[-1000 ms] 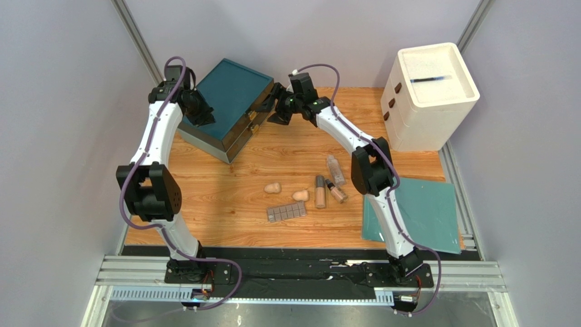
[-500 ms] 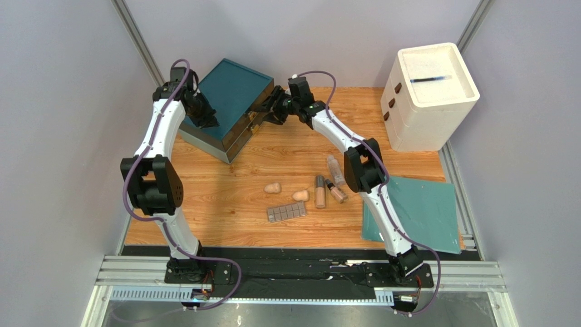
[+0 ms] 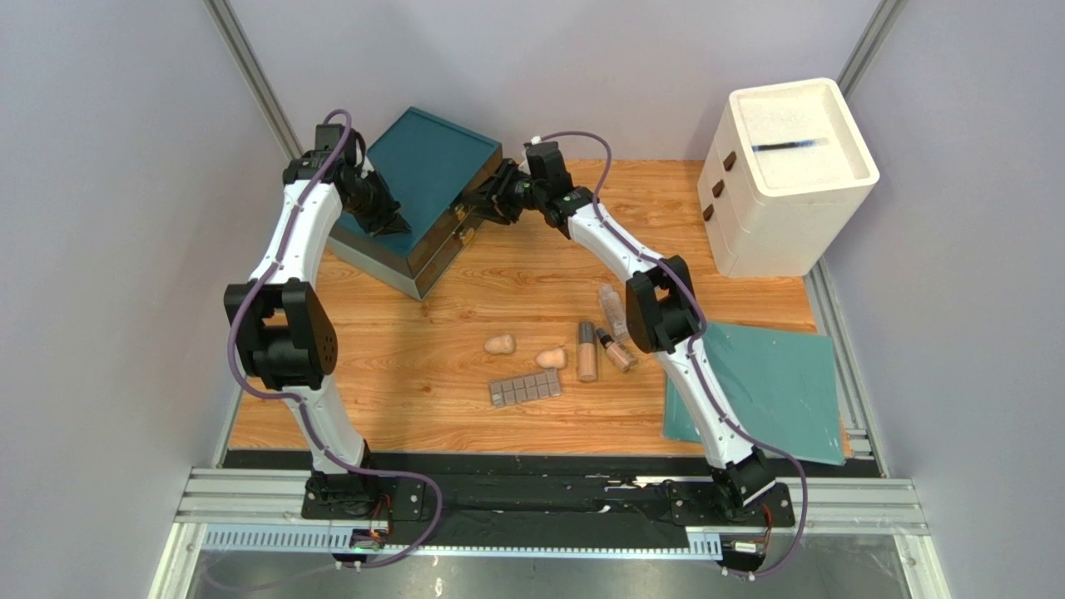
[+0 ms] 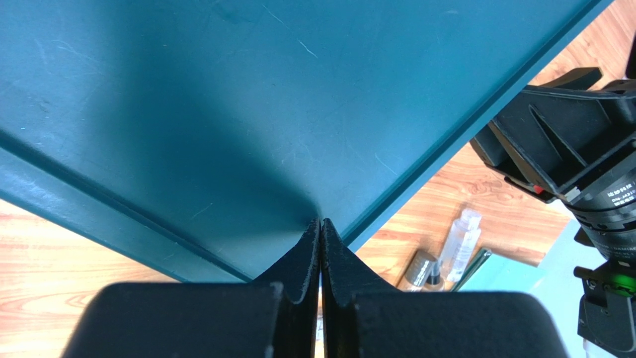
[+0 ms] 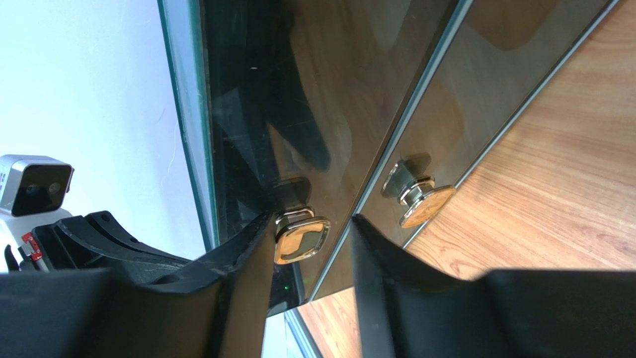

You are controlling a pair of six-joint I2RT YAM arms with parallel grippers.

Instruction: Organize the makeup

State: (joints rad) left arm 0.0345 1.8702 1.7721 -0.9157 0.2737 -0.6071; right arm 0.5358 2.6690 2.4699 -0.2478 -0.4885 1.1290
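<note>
Desk point(image 3: 400, 387): pale wood, carrying everything below.
Mat point(image 3: 781, 387): flat teal sheet at the near right corner, under the right arm's lower link.
Palette point(image 3: 525, 389): grey-brown strip of squares, lying flat near the middle of the desk, nearest of the makeup.
Right sponge point(image 3: 551, 358): peach, egg-shaped, just beyond the palette's right end.
Left sponge point(image 3: 500, 343): same kind, a little farther back and to the left, apart from the other one.
Left bottle point(image 3: 585, 351): tan, lying down just right of the right sponge, cap end pointing away.
Right bottle point(image 3: 618, 353): tan with a dark cap, lying slanted just beside the left bottle.
Far bottle point(image 3: 611, 303): paler, lying just behind those two, close to the right arm's elbow.
Left pincer point(image 4: 321, 227): fingers pressed together with nothing between them, tips over the box's top near its front edge — whether they touch it cannot be told.
Right pincer point(image 5: 307, 233): spread, at the box's glossy front, with the upper knob point(image 5: 301, 241) between its fingers; one finger lies just beside the knob, the other stands apart.
Lower knob point(image 5: 424, 204): gold, outside the fingers.
Box point(image 3: 431, 175): large teal drawer box at the far left — no makeup on it.
White drawer unit point(image 3: 788, 175): far right corner.
</note>
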